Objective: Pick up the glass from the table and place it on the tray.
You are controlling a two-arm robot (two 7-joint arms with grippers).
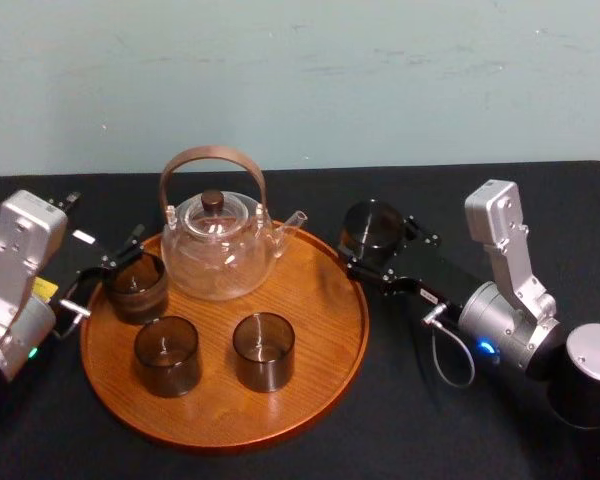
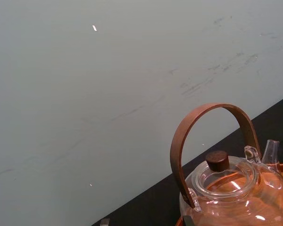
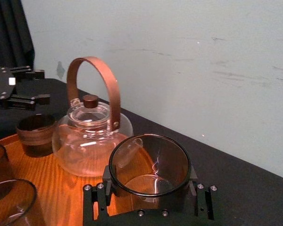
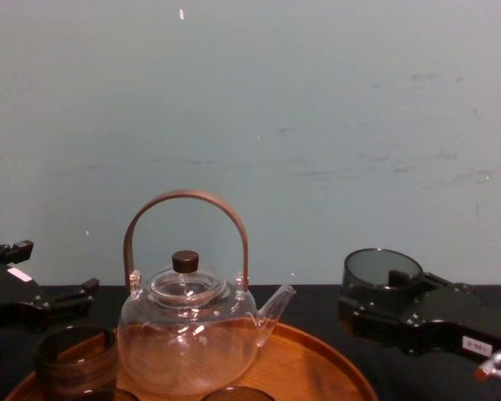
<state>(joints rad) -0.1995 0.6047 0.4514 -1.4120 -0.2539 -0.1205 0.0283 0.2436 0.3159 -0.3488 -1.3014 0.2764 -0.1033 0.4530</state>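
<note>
From where I stand, the right gripper (image 1: 384, 248) has its fingers clamped on either side of the glass (image 1: 371, 226). It holds the glass upright and, as far as I can judge, clear of the table (image 1: 400, 430), just outside the tray's (image 1: 325, 300) back-right rim. Gripped by the wall rather than the mouth, it can go straight down. The teapot (image 1: 218, 250) fills the tray's back, and three other glasses (image 1: 167, 355) sit along its left and front (the right side looks free). The left gripper (image 1: 105, 265) hangs spread and empty at the left rim, out of the way.
</note>
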